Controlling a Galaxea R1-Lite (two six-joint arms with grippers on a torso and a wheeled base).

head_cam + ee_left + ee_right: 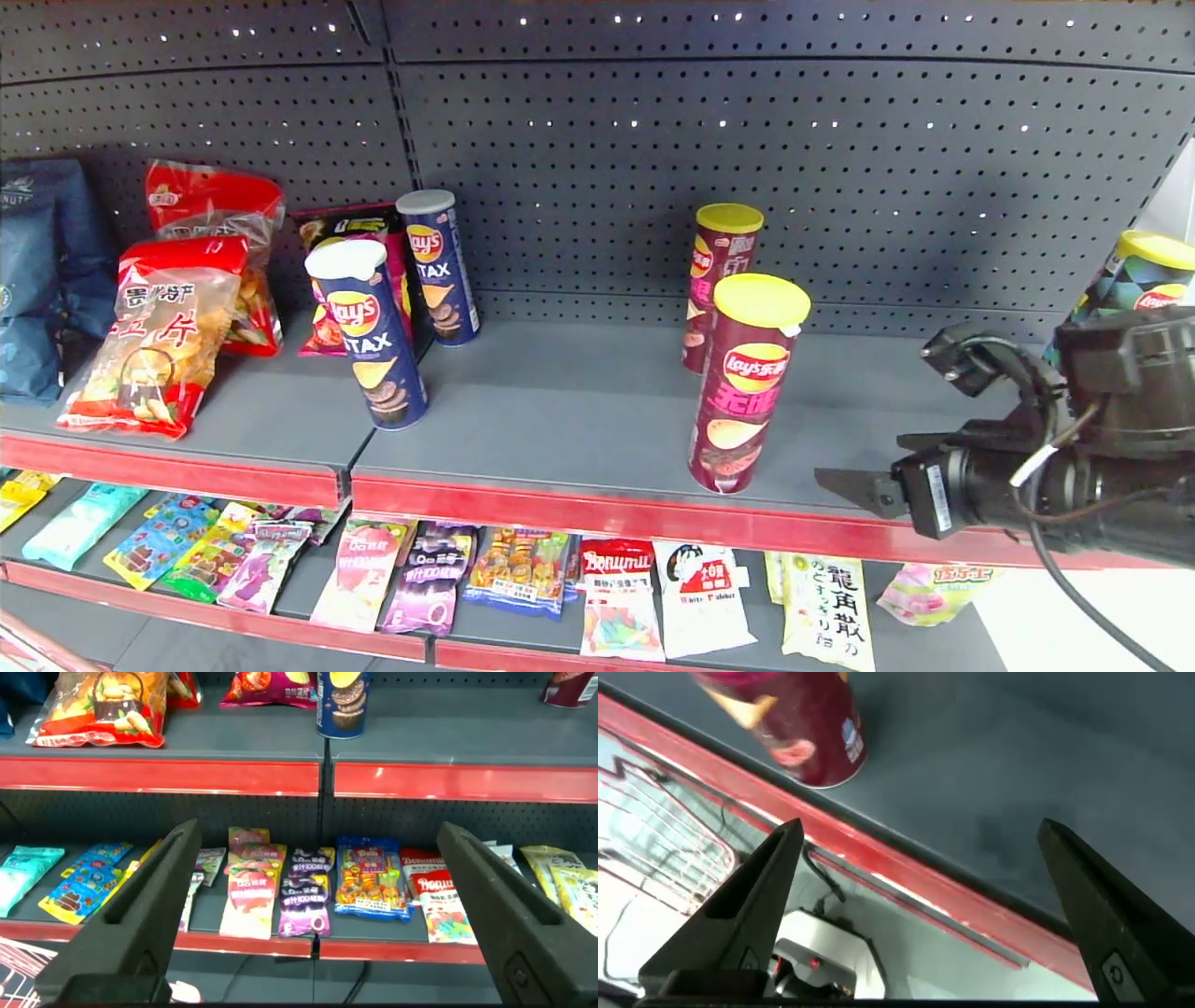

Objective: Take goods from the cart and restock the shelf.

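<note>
Both hands empty, fingers apart; front maroon can (747,383) upright at the shelf's (560,411) red front lip.
Right hand (868,467) sits just to the right of the front maroon can, at shelf-edge height, not touching it; its wrist camera sees the can's base beside the red lip. Left hand (318,915) faces the lower shelf (280,945), fingers spread wide before a row of flat snack packets (308,891). A second maroon can (721,280) stands behind the first. Two blue cans (369,336) stand upright further left, near red snack bags (159,345). A green can (1144,271) is partly hidden behind the right arm.
</note>
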